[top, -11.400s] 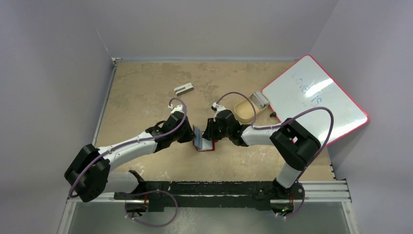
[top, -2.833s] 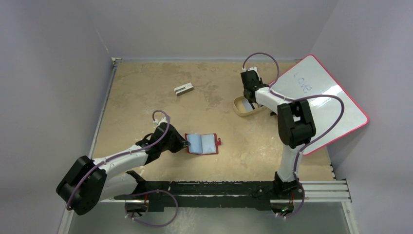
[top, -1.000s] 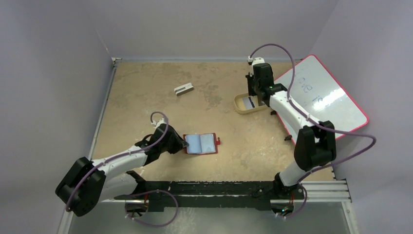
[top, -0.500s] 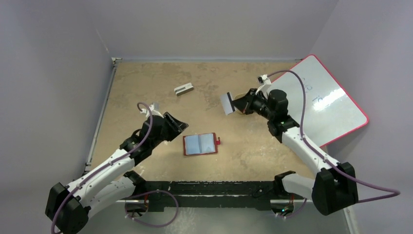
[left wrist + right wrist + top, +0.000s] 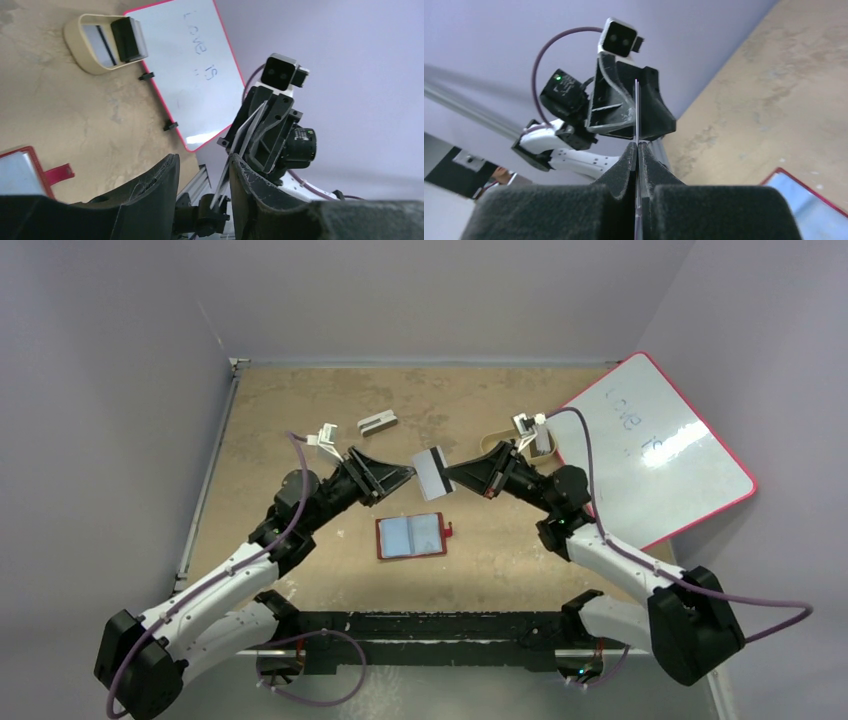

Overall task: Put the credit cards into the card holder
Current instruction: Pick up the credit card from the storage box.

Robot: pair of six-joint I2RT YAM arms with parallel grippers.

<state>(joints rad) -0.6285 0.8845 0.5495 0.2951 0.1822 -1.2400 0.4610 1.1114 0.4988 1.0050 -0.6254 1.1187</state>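
Mottled tan worktop (image 5: 300,420), matte and stone-like. Spread open and flat near its middle, toward the near edge: small red leather-like folding card holder (image 5: 411,536), with pale blue glossy panels across both inner leaves and a short red strap tab off the right side. Raised above it, well clear of the surface: right tool (image 5: 452,478), pressed fully together on a thin, stiff grey-white credit card with a dark stripe (image 5: 432,472), held on edge. Facing it: left tool (image 5: 400,477), opened partway and gripping nothing, with the credit card's free end between its black textured fingers (image 5: 160,185); cannot tell whether touching. Toward the far right corner, beside a glossy red-rimmed whiteboard (image 5: 650,455): smooth tan oval tray (image 5: 72,40), with a silvery card (image 5: 95,40) and a black card (image 5: 127,37) propped inside. Near the far edge, left of centre: small grey-white block (image 5: 376,423).
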